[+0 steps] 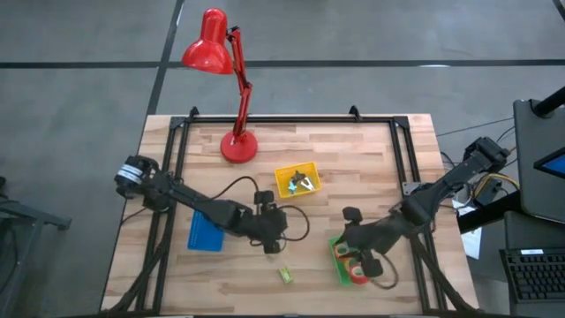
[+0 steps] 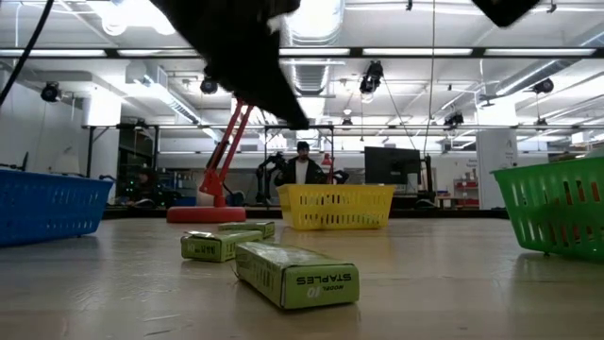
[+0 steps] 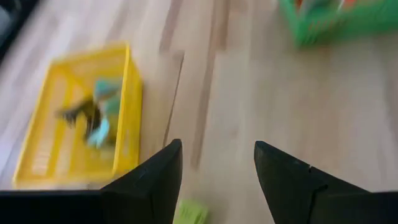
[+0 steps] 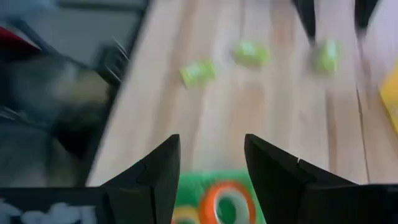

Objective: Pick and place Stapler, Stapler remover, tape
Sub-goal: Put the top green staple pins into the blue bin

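The green basket (image 1: 339, 268) near the front right holds the tape rolls: a red one (image 1: 359, 276) and an orange one (image 4: 227, 200) show plainly. The yellow basket (image 1: 297, 181) at mid-table holds teal and dark staple removers (image 3: 99, 115). No stapler shows. My right gripper (image 1: 351, 247) hangs open and empty over the green basket's far end. My left gripper (image 1: 275, 235) is open and empty above the table, between the blue basket (image 1: 206, 232) and the green one, with a lime-green staple box (image 3: 190, 213) below its fingers.
A red desk lamp (image 1: 237, 146) stands at the far side. Three lime-green staple boxes (image 4: 198, 73) (image 4: 252, 53) (image 4: 328, 55) lie on the wood near the front; one shows in the high view (image 1: 284, 276). A cable loops across the table's middle (image 1: 300, 221).
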Tool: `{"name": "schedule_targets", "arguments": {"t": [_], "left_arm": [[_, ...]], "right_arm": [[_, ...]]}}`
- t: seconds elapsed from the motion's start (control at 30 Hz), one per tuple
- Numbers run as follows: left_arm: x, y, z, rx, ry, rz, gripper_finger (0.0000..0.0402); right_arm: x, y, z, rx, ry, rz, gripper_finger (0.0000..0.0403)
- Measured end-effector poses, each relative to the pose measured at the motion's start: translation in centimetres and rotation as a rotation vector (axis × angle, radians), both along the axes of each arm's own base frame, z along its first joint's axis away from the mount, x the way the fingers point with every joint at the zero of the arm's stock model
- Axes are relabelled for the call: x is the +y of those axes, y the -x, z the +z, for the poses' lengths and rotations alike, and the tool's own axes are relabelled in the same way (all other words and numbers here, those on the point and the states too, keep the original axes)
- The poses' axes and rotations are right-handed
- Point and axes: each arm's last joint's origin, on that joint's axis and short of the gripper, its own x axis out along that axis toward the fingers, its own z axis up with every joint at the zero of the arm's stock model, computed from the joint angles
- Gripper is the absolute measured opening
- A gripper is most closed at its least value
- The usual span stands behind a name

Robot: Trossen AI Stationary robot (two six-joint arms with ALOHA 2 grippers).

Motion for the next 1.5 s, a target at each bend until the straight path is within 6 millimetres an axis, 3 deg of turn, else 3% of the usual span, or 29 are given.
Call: {"name": "schedule_targets", "arguments": {"t": [0.3, 0.47, 0.63, 0.93, 1.5], "left_arm": [[3.8, 1.1, -1.8, 0.263, -0.044, 0.059, 0.0202], [6.1, 1.2, -2.9, 0.339, 0.087, 0.017, 0.0202], [7.5, 1.6, -4.2, 0.373, 0.094, 0.023, 0.0202], [7.4, 2.0, -5.8, 0.343, 0.166, -0.024, 0.0202], [7.2, 1.8, -5.9, 0.308, 0.232, -0.011, 0.0202]], "right_arm": [[-0.7, 1.0, 1.0, -0.285, -0.015, 0.114, 0.0164], [-1.0, 1.4, 0.3, -0.321, -0.032, 0.115, 0.0164], [-1.1, 1.5, -0.1, -0.335, -0.041, 0.116, 0.0157], [-1.0, 1.4, 0.0, -0.356, -0.023, 0.134, 0.0146], [-2.2, 0.1, 1.6, -0.498, 0.008, 0.104, 0.0126]]}}
